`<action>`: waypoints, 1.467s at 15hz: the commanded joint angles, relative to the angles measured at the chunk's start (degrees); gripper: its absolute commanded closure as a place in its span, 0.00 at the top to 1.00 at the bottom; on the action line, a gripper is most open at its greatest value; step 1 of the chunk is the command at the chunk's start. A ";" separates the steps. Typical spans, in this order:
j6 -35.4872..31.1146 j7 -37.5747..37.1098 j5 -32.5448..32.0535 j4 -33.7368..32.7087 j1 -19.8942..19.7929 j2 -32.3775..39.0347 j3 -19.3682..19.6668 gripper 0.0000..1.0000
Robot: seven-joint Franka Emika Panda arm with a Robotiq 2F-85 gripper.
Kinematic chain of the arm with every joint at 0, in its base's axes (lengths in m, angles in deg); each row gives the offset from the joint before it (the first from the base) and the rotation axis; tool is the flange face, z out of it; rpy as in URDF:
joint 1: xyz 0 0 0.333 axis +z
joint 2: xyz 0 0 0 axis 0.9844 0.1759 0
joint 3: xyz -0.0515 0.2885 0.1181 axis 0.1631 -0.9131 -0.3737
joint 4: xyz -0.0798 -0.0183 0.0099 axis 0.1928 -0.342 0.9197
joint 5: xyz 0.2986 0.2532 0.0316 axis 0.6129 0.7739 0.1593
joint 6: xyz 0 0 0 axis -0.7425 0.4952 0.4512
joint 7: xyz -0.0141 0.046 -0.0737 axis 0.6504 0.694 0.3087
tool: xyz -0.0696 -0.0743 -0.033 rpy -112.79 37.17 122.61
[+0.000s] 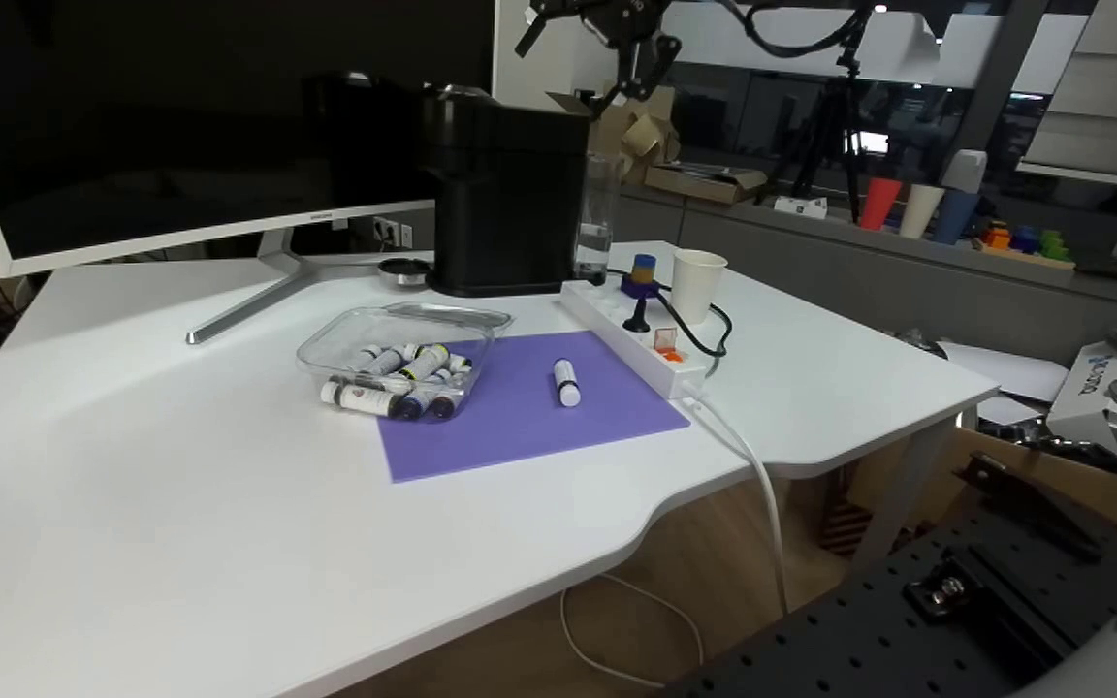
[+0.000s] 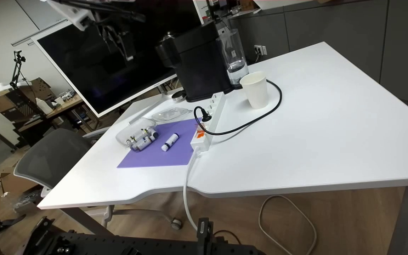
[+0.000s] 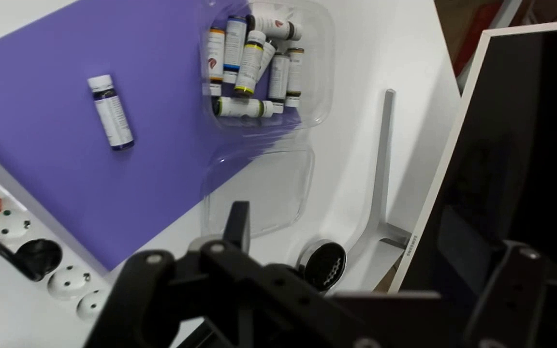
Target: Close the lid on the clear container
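Nearest in the wrist view, our gripper [image 3: 351,227] hangs with jaws spread wide, nothing between. Beyond, the lid [image 3: 264,188] lies just beside the clear tub [image 3: 316,72], at its six o'clock; hinged or not, we can't tell. We fear the thin edge may slip a shallow pinch, or the heaped bottles [image 3: 249,65] may prop the lid up. Their labels [image 3: 215,53]: too fine to read. Farthest, at eleven o'clock from the tub in an exterior view, monitor [image 1: 209,126] with a white bezel.
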State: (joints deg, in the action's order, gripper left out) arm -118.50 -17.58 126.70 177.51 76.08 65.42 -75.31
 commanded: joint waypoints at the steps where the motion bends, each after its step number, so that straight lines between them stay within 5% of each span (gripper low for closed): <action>1: 0.14 1.08 2.13 -0.94 -0.49 1.85 -0.80 1.00; 10: -2.58 2.41 7.33 -2.47 -1.18 7.26 -0.93 1.00; 22: 2.44 1.16 13.32 -21.26 -6.92 35.39 -2.53 1.00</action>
State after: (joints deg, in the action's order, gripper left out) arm -118.22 -15.46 139.05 163.76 70.24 93.94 -76.38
